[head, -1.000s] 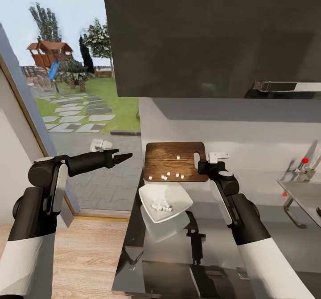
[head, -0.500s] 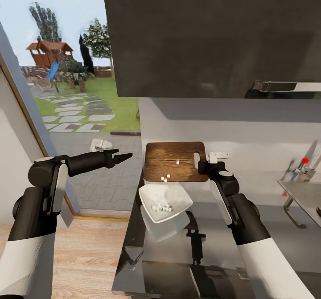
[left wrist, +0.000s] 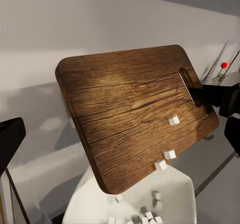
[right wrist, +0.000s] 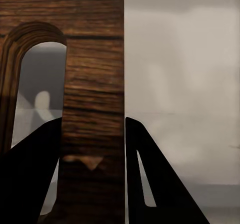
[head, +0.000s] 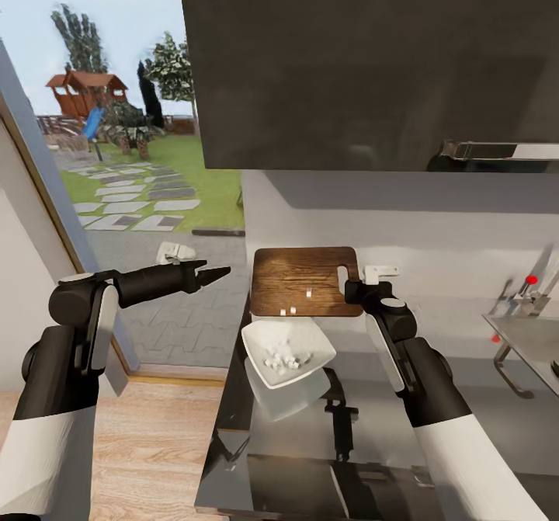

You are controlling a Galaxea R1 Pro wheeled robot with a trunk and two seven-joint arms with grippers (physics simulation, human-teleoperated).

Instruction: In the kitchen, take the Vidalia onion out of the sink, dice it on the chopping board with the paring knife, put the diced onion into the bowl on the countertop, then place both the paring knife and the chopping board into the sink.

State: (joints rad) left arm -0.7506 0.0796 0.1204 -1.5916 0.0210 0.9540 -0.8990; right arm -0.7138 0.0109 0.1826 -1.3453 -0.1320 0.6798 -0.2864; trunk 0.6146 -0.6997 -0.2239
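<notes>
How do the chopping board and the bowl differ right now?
The chopping board is dark brown wood, flat and tilted, gripped by the right gripper; the bowl is white, hollow and rests on the countertop. The board carries few onion cubes; the bowl holds more. Both have rounded corners.

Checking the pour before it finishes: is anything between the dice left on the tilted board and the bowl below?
Nothing visible. The chopping board, clamped at its slot end by the right end effector, slopes down over the bowl. The remaining dice sit near its low edge, with open air down to the bowl.
</notes>
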